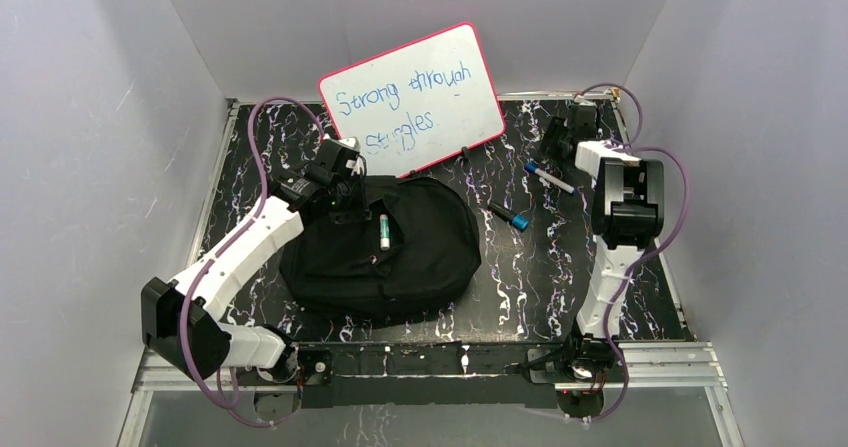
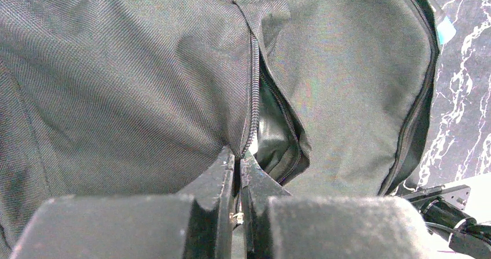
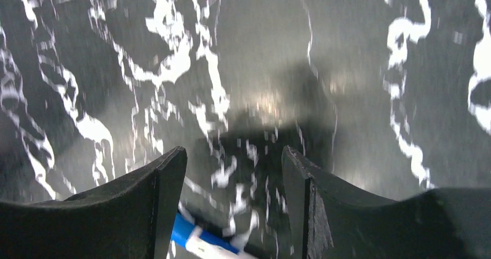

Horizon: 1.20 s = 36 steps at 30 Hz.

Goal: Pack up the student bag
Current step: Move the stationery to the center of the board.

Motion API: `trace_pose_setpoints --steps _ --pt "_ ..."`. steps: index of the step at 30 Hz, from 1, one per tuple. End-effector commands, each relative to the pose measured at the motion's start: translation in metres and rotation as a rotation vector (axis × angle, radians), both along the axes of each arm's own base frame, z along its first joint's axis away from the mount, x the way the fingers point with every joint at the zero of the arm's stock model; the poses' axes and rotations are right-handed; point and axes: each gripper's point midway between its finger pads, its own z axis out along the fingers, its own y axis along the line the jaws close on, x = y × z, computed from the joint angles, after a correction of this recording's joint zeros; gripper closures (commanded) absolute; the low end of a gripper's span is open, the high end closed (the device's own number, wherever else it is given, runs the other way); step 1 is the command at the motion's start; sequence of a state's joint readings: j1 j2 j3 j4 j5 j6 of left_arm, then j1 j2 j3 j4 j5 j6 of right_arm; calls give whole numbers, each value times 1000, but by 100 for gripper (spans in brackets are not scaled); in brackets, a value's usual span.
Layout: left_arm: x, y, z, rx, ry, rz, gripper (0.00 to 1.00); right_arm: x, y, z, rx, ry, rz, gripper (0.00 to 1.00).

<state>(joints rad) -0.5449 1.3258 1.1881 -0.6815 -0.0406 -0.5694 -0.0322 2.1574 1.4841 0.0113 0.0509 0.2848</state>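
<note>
Black fabric bag (image 1: 425, 252) lies left-centre on your tabletop (image 1: 520, 277). Your L end effector (image 2: 238, 156) is clenched on the bag's zipper (image 2: 253, 85) at the opening. Your R end effector (image 3: 234, 154) hangs released above the tabletop, w/ a blue-capped marker (image 3: 200, 243) under the gap.

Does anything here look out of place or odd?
A green-tipped marker lies in the open pocket of the student bag. The whiteboard leans askew behind it; a white marker and a dark marker lie loose on the table.
</note>
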Motion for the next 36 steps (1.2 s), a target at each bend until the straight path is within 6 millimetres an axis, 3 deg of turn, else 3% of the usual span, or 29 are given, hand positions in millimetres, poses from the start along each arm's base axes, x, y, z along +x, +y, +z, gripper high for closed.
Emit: trace_pose_setpoints --steps 1,8,15,24,32,36 --pt "-3 -3 26 -67 -65 -4 100 -66 9 -21 60 180 -30 30" --pt "-6 0 27 -67 -72 -8 100 -109 28 -6 139 211 16 29" --pt "-2 -4 32 -80 -81 -9 100 -143 51 -7 212 266 120 27" --pt "0 -9 34 -98 -79 -12 100 -162 55 -6 183 312 160 27" --pt "-2 -15 36 -125 -68 -32 100 -185 91 -9 60 367 263 29" --pt "-2 -15 36 -124 -67 -35 100 -192 92 -14 -34 401 255 30"
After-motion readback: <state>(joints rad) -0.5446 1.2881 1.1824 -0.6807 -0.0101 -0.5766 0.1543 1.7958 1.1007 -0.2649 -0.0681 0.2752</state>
